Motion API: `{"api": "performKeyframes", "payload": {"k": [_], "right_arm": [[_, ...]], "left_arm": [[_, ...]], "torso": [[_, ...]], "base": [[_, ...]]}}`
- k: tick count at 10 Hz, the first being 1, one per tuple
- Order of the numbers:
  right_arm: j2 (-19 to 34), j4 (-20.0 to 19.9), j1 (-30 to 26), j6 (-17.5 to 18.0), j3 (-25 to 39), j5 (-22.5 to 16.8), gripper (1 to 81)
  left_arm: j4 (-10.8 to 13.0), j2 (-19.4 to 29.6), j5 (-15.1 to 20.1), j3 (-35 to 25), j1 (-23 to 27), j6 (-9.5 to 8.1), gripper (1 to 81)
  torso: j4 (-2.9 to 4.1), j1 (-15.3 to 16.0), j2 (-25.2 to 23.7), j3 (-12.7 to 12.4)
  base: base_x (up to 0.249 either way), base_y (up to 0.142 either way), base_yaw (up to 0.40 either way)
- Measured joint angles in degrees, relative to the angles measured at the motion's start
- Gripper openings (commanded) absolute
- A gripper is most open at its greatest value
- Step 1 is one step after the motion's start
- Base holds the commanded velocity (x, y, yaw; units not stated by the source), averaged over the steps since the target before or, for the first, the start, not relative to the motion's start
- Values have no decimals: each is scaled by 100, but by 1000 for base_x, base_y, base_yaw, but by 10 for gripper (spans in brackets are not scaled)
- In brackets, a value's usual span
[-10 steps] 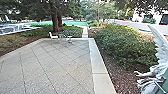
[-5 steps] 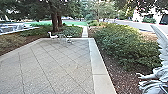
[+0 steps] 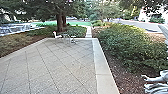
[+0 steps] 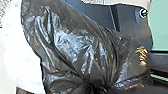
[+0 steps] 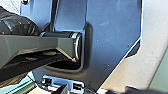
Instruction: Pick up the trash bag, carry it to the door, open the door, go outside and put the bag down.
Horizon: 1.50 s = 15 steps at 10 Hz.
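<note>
Trash bag (image 4: 72,42) is up close in your left wrist view: black, glossy plastic, creased, pulled into a tight gather at one spot, overlapping the robot's dark plate (image 4: 133,22). Can't tell from this whether your left gripper has hold of it; same for your right gripper, open or closed is unreadable. A bright white, rounded area (image 4: 17,50) sits next to the black plastic, too washed out to identify. You're outdoors, facing a paved patio (image 3: 57,70) with diagonal joints and a pale concrete border (image 3: 106,80). Small table (image 3: 65,35) and a white chair (image 3: 57,36) stand near the far edge, tree trunk (image 3: 60,22) behind them. Dense shrubs (image 3: 127,45) and brown mulch (image 3: 125,75) run outside the right border. A white sculpted figure (image 3: 158,87) is cut off close by on your right. Beyond the patio: narrow path (image 3: 88,32), green lawn (image 3: 80,23), road off to the right (image 3: 137,24).
</note>
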<state>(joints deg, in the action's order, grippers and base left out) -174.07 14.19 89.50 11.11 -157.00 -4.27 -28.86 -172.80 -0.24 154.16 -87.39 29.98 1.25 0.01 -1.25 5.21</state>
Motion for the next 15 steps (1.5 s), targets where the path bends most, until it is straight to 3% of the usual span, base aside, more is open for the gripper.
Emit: {"api": "performKeyframes", "payload": {"k": [1,2,3,6,11,13,15], "right_arm": [[0,-5,-20,0,2,5,811],[6,-13,-45,0,16,16,811],[12,-20,-54,0,35,22,811],[180,-22,-28,-2,507,22,811],[1180,-27,-63,-2,2247,44,811],[1627,-33,-45,2,2528,63,811],[1630,-35,-43,5,2566,63,811]], "left_arm": [[-2,6,15,-2,-26,-2,10],[-2,26,24,-2,-59,-5,10],[-5,45,32,-13,-76,-7,10],[-5,201,24,-229,-26,-10,10],[-9,918,22,-1156,-26,-24,10],[-116,1285,40,-1679,24,-27,10],[-312,1671,82,-2011,219,-29,10]], "torso": [[186,0,0,0],[319,-1,0,0],[370,-1,0,0],[363,-1,0,0],[363,-1,0,0],[363,-1,0,0],[363,-1,0,0]], "base": [[0,0,0],[0,0,0],[0,0,0],[0,0,0],[0,0,0],[0,0,0],[0,0,0]]}}
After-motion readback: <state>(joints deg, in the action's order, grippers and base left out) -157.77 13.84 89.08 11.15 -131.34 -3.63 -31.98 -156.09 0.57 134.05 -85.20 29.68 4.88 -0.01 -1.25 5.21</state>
